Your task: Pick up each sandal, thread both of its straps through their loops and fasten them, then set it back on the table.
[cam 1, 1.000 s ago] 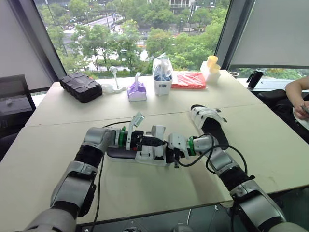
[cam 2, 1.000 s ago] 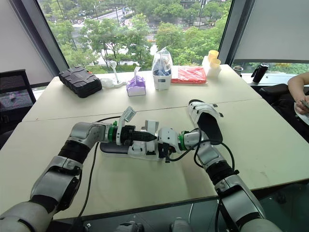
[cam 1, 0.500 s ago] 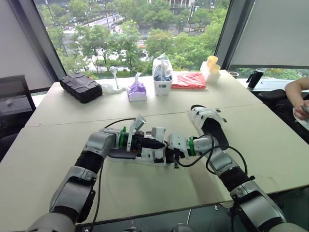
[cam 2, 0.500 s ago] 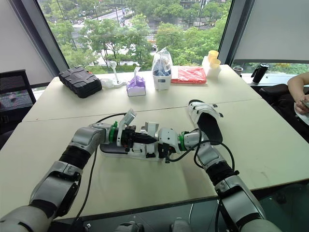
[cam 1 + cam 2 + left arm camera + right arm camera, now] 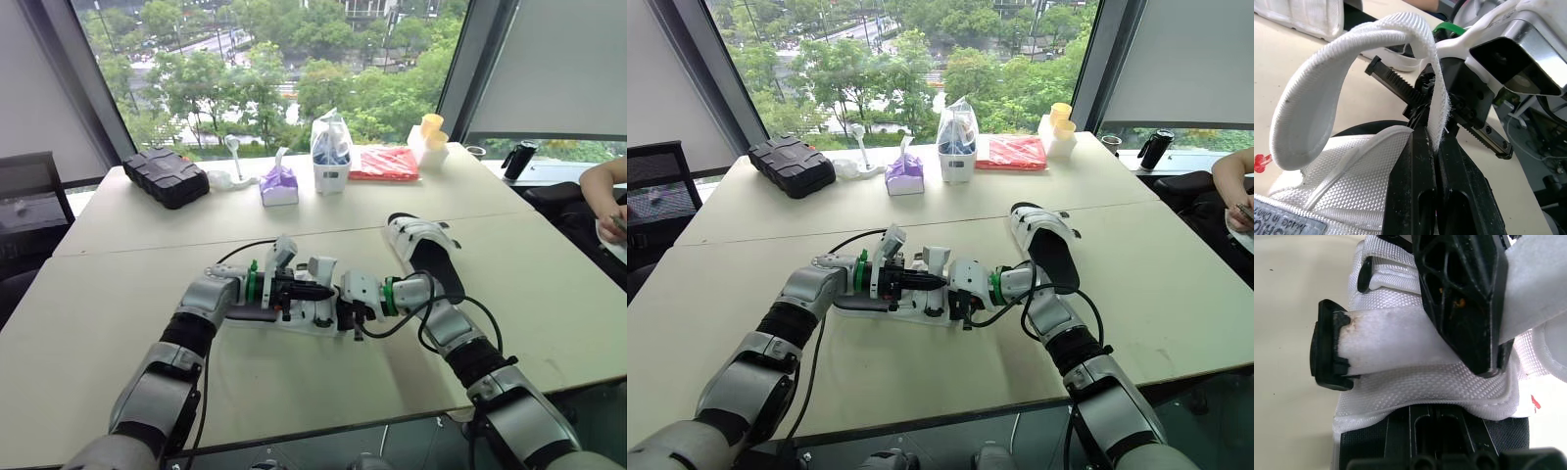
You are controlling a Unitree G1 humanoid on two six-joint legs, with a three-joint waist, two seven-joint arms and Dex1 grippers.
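Heads up, this is a tight spot. The near sandal [image 5: 263, 313] sits flat on the table [image 5: 294, 392], mid-front, with both arms meeting over it. Your left gripper [image 5: 1429, 134] is clamped shut on the white strap [image 5: 1312, 83], which arcs up and over in a big bow. The right gripper [image 5: 343, 311] is jammed in just beside it, and that one's closed too. The second sandal [image 5: 423, 253] lies off to the right and further back, well apart and untouched.

What I'd worry about:
- The pinch looks like it's across the strap's full width, but a sideways tug could still pop it free.
- The two grippers are practically touching, so any twist risks them knocking together.
- Only the right gripper pins the sole, so pulling hard may just drag the whole sandal.

On the views: the left wrist cam gives you the actual pinch and the strap's bow, which the head cams bury behind the arms. The right wrist cam shows a black tab [image 5: 1327, 352] on a strap end, but not whether anything's threaded. The head cams show the overall layout.
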